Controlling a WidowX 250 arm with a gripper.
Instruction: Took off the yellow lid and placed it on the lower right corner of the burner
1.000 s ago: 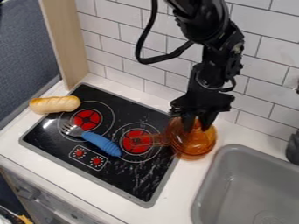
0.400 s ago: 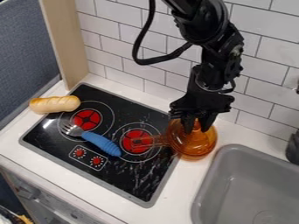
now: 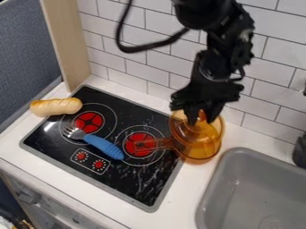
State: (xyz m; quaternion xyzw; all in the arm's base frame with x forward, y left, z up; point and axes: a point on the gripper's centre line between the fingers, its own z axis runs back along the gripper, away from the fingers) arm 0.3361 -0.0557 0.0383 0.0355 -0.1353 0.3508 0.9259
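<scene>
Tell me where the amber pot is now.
In the camera view, the amber pot is right of centre, beneath the robot's fingers, between the stove and grey sink.

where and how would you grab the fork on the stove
Probably by the middle of its blue handle, straight down from above, with the two fingers closing across its width. The fork lies flat and slantwise on the stove, and the handle is long and thicker than the slim tines, so it should give the better hold.
</scene>
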